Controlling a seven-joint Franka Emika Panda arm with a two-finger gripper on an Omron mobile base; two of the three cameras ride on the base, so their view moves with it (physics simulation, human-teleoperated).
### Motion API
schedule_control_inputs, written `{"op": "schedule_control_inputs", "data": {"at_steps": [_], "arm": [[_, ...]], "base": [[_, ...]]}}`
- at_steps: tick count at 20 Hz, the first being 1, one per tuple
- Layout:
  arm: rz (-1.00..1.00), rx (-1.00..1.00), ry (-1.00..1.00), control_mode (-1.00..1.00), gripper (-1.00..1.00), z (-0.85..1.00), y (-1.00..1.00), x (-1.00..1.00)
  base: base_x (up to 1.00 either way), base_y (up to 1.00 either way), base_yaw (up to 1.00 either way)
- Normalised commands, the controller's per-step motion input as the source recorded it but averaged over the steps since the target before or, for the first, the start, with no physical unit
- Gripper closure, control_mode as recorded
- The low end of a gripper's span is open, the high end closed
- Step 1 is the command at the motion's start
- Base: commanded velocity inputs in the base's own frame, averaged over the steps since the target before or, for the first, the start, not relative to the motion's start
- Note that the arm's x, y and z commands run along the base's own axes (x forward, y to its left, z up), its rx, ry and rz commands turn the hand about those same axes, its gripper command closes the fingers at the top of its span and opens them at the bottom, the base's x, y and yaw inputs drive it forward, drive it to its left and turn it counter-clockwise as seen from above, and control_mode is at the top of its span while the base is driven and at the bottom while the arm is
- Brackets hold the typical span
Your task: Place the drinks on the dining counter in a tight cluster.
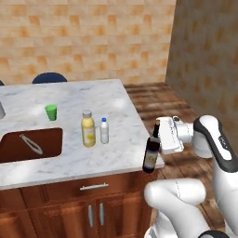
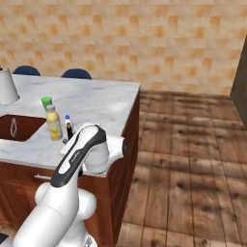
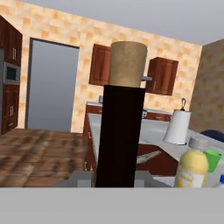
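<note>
Your pincer [image 1: 157, 135] is gripping the wine bottle [image 1: 151, 153] by its neck, holding it upright at the counter's [image 1: 69, 100] near right corner, right of the juice bottle [image 1: 88, 131] and white bottle [image 1: 104, 131].

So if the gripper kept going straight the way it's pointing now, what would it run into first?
The gripper, shut on the wine bottle, points left across the dining counter. The bottle would probably meet the small white bottle or the yellow juice bottle first; depth is unclear.
</note>
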Motion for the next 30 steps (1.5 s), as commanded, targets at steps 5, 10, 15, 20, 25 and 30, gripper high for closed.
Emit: {"op": "schedule_control_inputs", "data": {"at_steps": [5,10,15,20,25,30], "arm": [[0.0,0.0,0.0,1.0,1.0,0.0,0.0,0.0],[0.0,0.0,0.0,1.0,1.0,0.0,0.0,0.0],[0.0,0.0,0.0,1.0,1.0,0.0,0.0,0.0],[0.0,0.0,0.0,1.0,1.0,0.0,0.0,0.0],[0.0,0.0,0.0,1.0,1.0,0.0,0.0,0.0],[0.0,0.0,0.0,1.0,1.0,0.0,0.0,0.0]], "base": [[0.65,-0.06,0.13],[0.58,-0.02,0.1],[0.51,0.0,0.02],[0.16,0.0,0.0],[0.0,0.0,0.0],[0.06,0.0,0.0]]}}
